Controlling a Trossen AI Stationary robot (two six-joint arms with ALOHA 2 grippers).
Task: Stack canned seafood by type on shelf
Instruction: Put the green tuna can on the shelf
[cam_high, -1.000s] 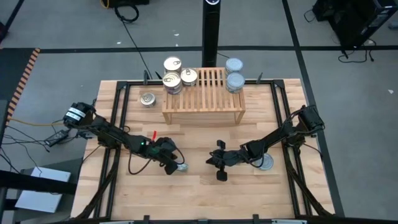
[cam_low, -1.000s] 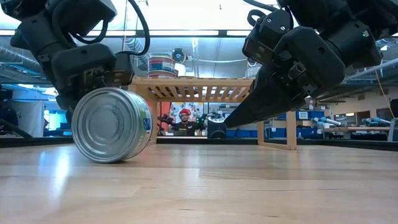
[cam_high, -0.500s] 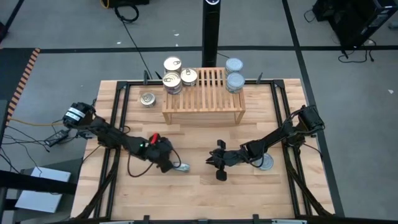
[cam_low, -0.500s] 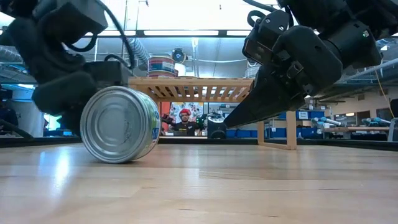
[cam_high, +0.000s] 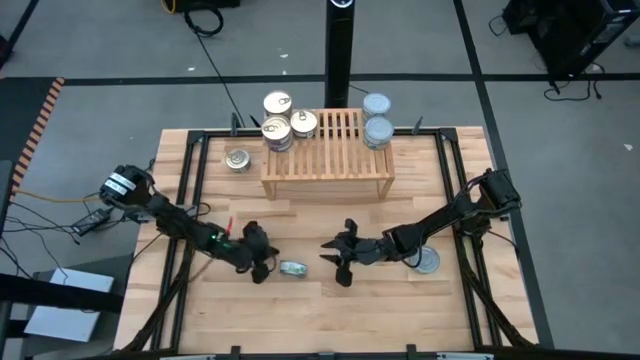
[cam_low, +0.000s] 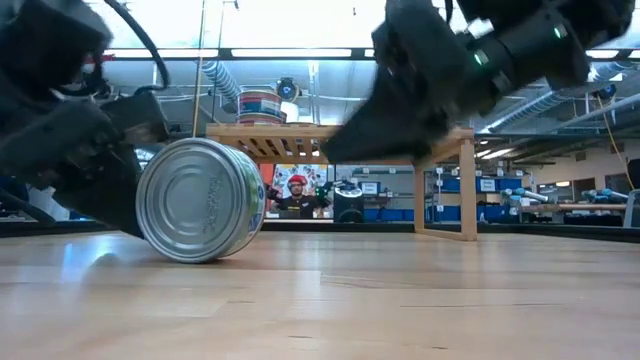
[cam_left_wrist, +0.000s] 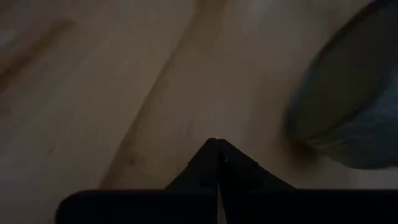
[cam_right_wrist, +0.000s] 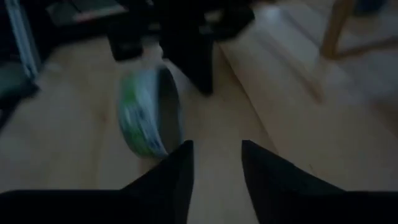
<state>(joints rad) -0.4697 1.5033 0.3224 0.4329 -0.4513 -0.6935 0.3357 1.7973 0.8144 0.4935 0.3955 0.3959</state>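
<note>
One tin (cam_high: 293, 268) of canned seafood stands on its rim on the table's near middle, its silver lid facing the low view (cam_low: 200, 200). My left gripper (cam_high: 264, 267) is shut, low over the wood just left of this tin (cam_left_wrist: 348, 112), with a gap between them. My right gripper (cam_high: 331, 263) is open to the tin's right, with the tin (cam_right_wrist: 149, 112) ahead of its fingers. The shelf (cam_high: 327, 170) stands at the far middle. Gold-lidded tins (cam_high: 278, 130) rest at its left end and blue-silver ones (cam_high: 377, 130) at its right.
A single tin (cam_high: 237, 159) lies flat on the table left of the shelf. Another tin (cam_high: 427, 262) lies flat under my right arm. A black post (cam_high: 338, 50) rises behind the shelf. A dark frame (cam_high: 195, 180) rims the table.
My left gripper has drawn back toward the table's left edge and sunk lower, coming away from the standing tin. The tin has rolled a little toward the right. My right gripper has moved toward the tin, and its fingers have opened.
</note>
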